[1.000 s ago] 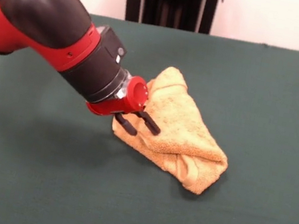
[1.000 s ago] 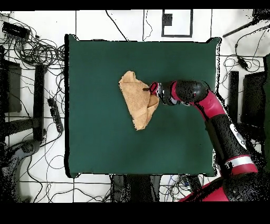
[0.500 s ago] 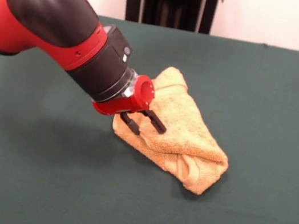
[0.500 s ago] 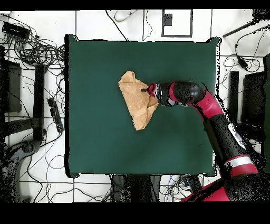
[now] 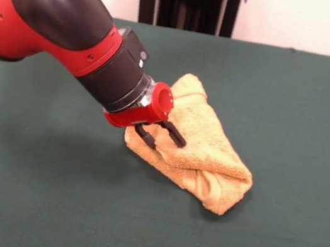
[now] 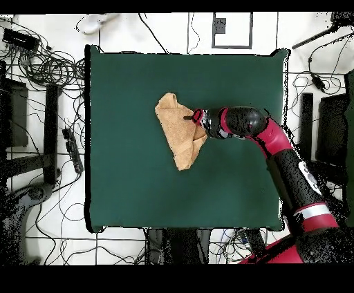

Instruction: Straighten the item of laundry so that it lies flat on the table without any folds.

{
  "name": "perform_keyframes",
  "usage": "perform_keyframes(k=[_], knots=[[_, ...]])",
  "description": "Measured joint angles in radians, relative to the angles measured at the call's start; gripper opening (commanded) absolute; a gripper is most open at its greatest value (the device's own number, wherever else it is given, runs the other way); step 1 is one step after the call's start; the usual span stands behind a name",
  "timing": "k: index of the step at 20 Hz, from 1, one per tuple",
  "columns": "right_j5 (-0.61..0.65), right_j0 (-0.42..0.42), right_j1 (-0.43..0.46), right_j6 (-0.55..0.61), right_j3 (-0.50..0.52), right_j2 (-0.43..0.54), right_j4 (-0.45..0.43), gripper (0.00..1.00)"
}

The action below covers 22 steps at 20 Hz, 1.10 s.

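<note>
The golden-orange towel (image 5: 202, 146) lies folded over itself in a crumpled, roughly triangular bundle near the middle of the dark green table (image 5: 42, 204). It also shows in the overhead view (image 6: 177, 135). My gripper (image 5: 163, 140) comes in low from the left in the front view, tilted down, at the towel's left edge. Its two black fingers (image 5: 175, 135) stand apart, open, one on top of the cloth and one at its near-left edge. In the overhead view the gripper (image 6: 191, 117) is on the towel's right side. No tag shows, but a woven band does.
The red and black arm (image 5: 60, 28) fills the upper left of the front view and hangs over the table's left part. The black pedestal (image 5: 186, 2) stands behind the far edge. Cables and stands (image 6: 41, 69) lie on the floor around the table (image 6: 124, 193).
My gripper has moved a little further onto the towel's edge, to the right in the front view. The towel has barely shifted.
</note>
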Motion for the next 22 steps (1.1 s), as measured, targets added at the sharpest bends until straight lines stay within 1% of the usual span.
perform_keyframes(k=[9,22], knots=[[0.0,-0.003,0.002,0.0,0.0,0.016,-0.026,1.0],[0.0,-0.003,0.001,0.0,0.0,0.018,-0.036,1.0]])
